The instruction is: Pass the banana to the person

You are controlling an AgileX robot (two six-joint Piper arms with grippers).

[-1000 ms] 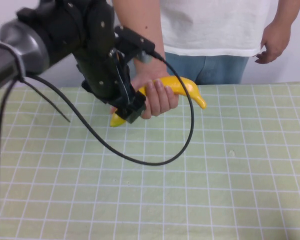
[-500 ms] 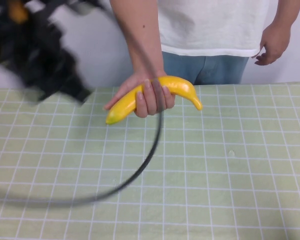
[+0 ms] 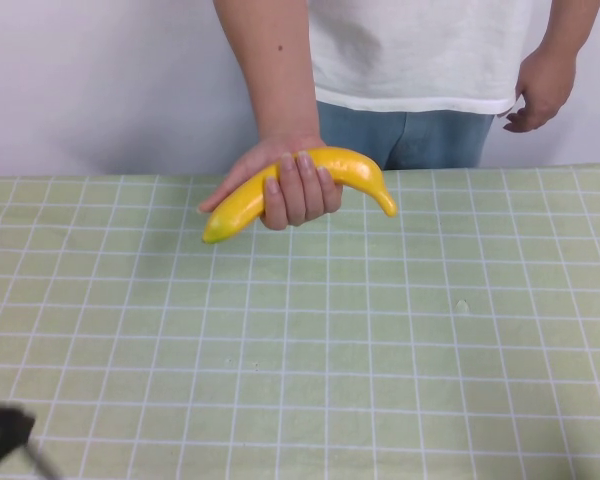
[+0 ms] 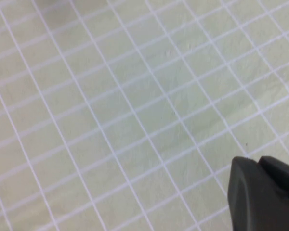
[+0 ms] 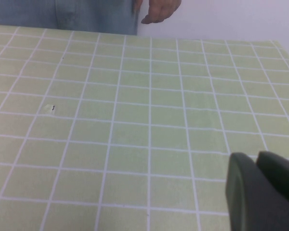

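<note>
Banana (image 3: 350, 171) in person (image 3: 420, 60)'s hand (image 3: 285, 180), above table (image 3: 380, 350).

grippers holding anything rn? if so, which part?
Neither. The left gripper and right gripper are over bare mat, nothing in them. The person's hand holds the banana around its middle, both ends free.

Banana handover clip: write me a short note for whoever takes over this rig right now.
Left hand: low over the green grid table near the robot's own edge, carrying nothing; shut.
Right hand: low over the table, also carrying nothing; likewise shut.
The banana is in the person's hand, fingers wrapped around its middle, held just above the table's far edge. The person stands behind the table, other hand hanging at the side.
Done: the banana is with the person and no robot hand touches it.
Left: nothing of the handover itself; at most, park the arms.
</note>
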